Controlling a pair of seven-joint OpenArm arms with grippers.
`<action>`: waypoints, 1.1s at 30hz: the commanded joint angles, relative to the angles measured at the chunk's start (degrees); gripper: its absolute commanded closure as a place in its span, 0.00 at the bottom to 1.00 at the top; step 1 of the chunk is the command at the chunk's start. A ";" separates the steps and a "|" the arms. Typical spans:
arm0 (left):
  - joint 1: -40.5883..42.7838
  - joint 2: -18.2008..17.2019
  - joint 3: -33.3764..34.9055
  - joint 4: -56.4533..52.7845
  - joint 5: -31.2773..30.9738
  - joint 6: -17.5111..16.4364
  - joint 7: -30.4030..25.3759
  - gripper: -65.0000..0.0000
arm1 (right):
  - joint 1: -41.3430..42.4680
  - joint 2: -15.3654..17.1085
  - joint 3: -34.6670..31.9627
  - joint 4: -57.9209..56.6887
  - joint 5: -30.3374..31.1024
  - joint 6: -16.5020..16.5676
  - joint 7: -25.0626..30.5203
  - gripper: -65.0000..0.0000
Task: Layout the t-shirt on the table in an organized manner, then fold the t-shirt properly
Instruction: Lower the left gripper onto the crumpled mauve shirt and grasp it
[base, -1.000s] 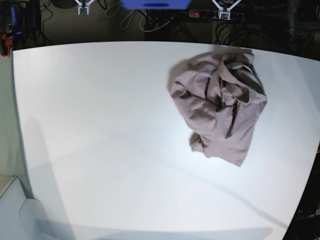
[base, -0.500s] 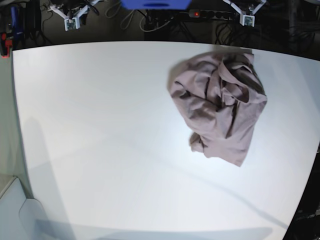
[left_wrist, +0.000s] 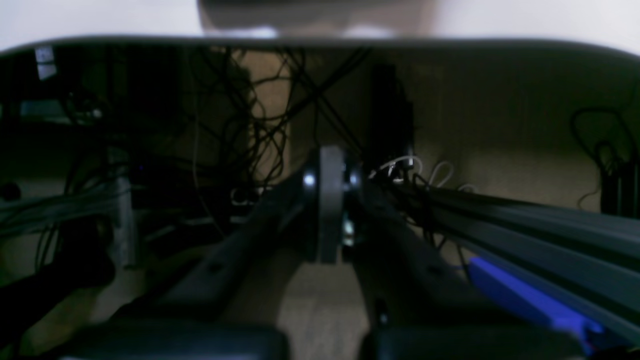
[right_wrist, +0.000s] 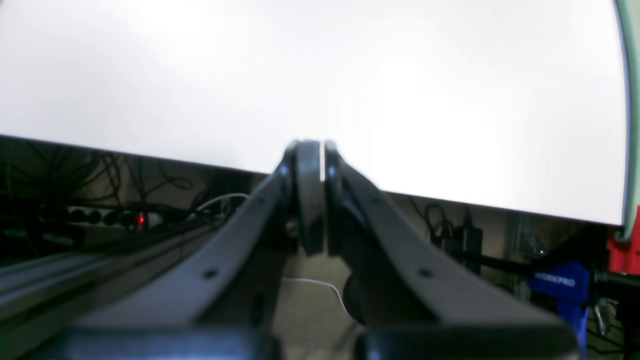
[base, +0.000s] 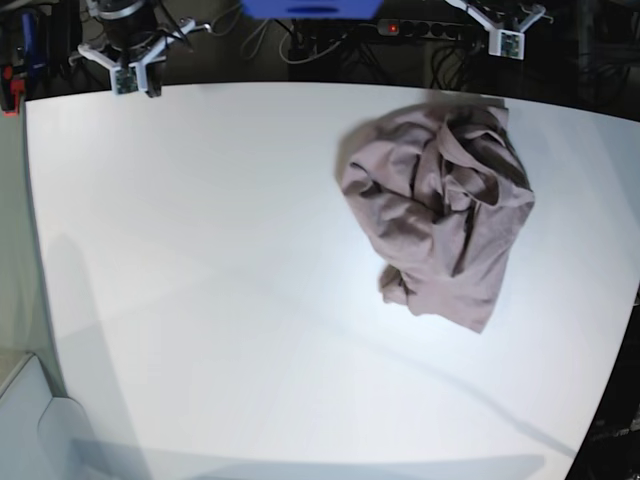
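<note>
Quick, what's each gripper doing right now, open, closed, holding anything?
Left gripper: closed, holding nothing.
Right gripper: closed, holding nothing.

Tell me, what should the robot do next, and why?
Probably bring the left gripper over the t-shirt and open its jaws. The shirt lies crumpled on the table, nearer that arm, and both grippers hang shut and empty off the far edge, the right gripper farther away.

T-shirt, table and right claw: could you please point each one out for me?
T-shirt (base: 440, 220), base view, middle of the crumpled heap.
Table (base: 200, 260), base view, bare white top.
Right claw (right_wrist: 316, 165), right wrist view, between the shut fingertips.
</note>
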 joint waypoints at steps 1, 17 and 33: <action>1.49 -0.37 -1.30 2.31 0.03 0.01 -1.30 1.00 | 0.33 0.25 -0.44 0.96 0.01 1.26 1.37 1.00; -2.99 3.23 -3.76 6.97 -0.05 0.01 -1.30 0.99 | 6.84 0.16 -4.31 0.26 0.01 2.31 0.75 1.00; -16.00 5.43 -2.88 6.97 -4.27 0.01 -1.38 0.60 | 12.37 0.16 -4.66 -0.97 -0.08 2.31 -8.48 1.00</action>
